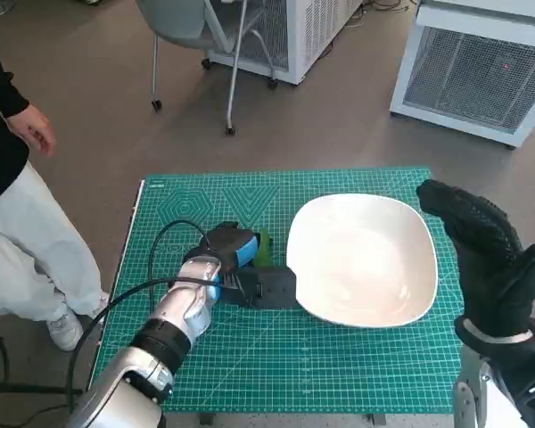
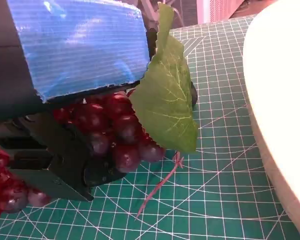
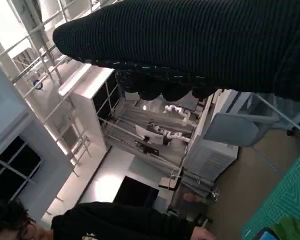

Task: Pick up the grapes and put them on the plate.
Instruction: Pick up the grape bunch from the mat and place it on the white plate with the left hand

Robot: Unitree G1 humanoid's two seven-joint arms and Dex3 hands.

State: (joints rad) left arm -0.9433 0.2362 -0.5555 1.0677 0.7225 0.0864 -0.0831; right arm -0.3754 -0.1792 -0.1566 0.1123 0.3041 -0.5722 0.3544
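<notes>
A bunch of dark red grapes [image 2: 115,125] with a green leaf [image 2: 165,95] lies under my left hand [image 2: 80,45], whose black fingers [image 2: 65,170] close around it low over the mat. In the head view that left hand [image 1: 234,254] sits just left of the white plate [image 1: 366,259], and only the leaf [image 1: 264,251] shows beside it. The plate's rim [image 2: 280,100] is close to the grapes. My right hand [image 1: 481,254] is raised beside the plate's right edge and holds nothing. The glove [image 3: 190,40] fills the top of the right wrist view.
A green cutting mat [image 1: 339,374] covers the table. A person [image 1: 9,178] in a black top and pale trousers stands at the table's left. A chair [image 1: 196,36] and white units [image 1: 481,71] stand beyond the far edge.
</notes>
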